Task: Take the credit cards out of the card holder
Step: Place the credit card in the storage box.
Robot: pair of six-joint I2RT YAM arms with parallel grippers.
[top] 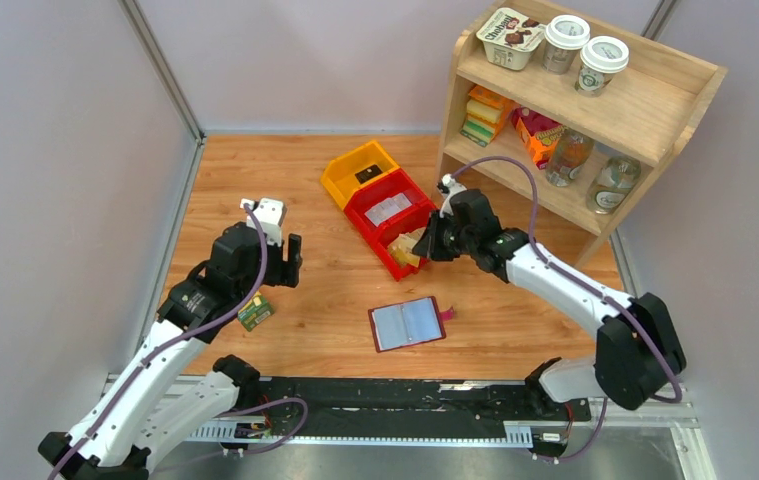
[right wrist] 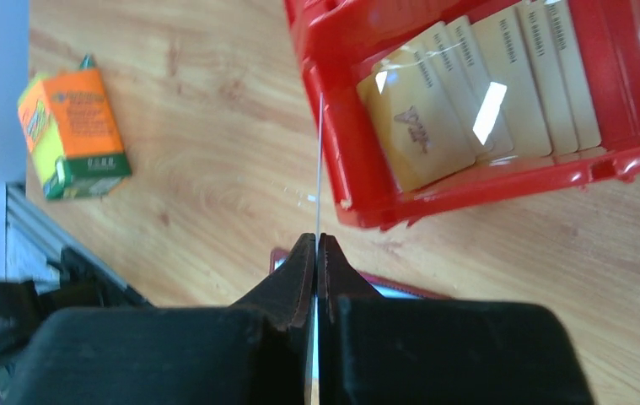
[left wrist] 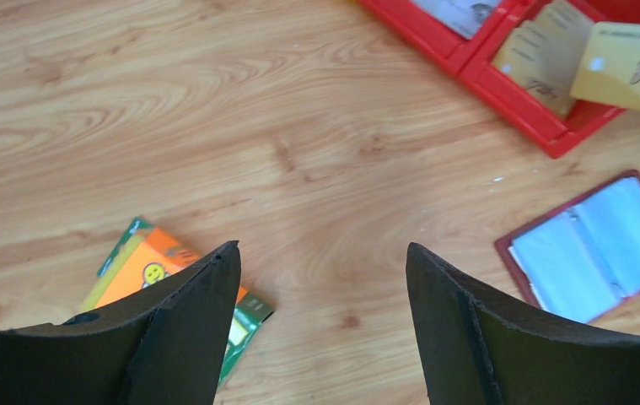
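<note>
The card holder (top: pixel 407 323), a maroon wallet, lies open on the wooden table with its pale blue pockets up. It also shows in the left wrist view (left wrist: pixel 594 245) and behind my right fingers (right wrist: pixel 400 288). My right gripper (top: pixel 427 246) (right wrist: pixel 316 240) is shut on one tan credit card (left wrist: pixel 628 55), seen edge-on in the right wrist view (right wrist: pixel 319 169), held over the near red bin (top: pixel 383 250). Several more credit cards (right wrist: pixel 485 93) lie in that bin. My left gripper (top: pixel 292 262) (left wrist: pixel 323 249) is open and empty above bare table, left of the wallet.
A green-and-orange small box (top: pixel 255 313) (left wrist: pixel 143 266) (right wrist: pixel 72 131) lies by my left gripper. A second red bin compartment holds a white card (top: pixel 387 210); a yellow bin (top: pixel 360 170) stands behind it. A wooden shelf (top: pixel 655 120) with cups and bottles stands at the back right.
</note>
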